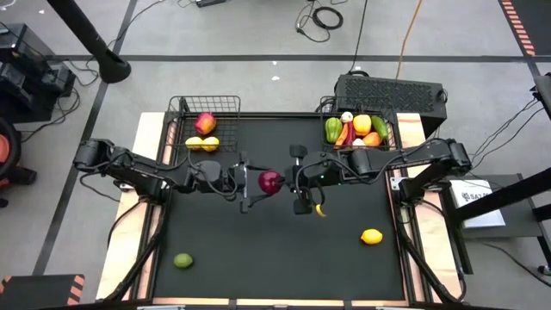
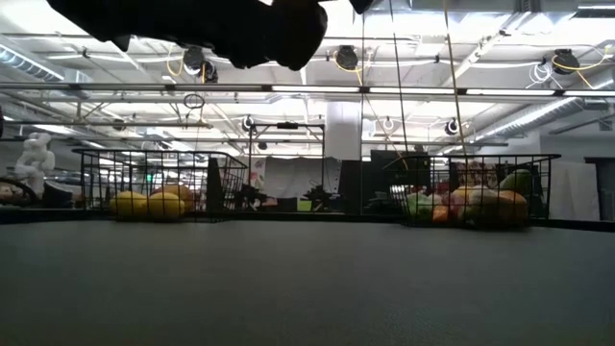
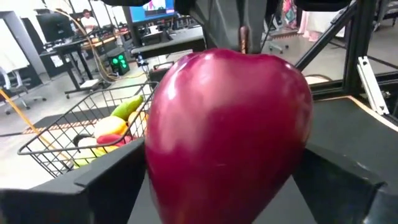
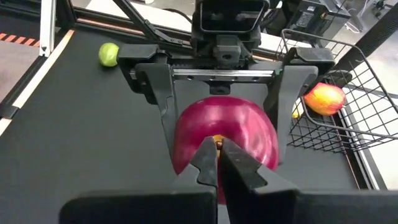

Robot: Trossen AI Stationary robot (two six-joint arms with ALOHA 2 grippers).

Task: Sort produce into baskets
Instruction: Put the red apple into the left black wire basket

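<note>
Mid-counter, a dark red apple hangs between two arms: the right tool, pinched shut on its stem, and the left tool, spread wide around its sides. If the right lets go before the left closes, the fruit could drop and roll, far from the left basket of lemons.

Two dark jointed arms with matte black, angular fingers

Black perforated box — cables beyond
</note>
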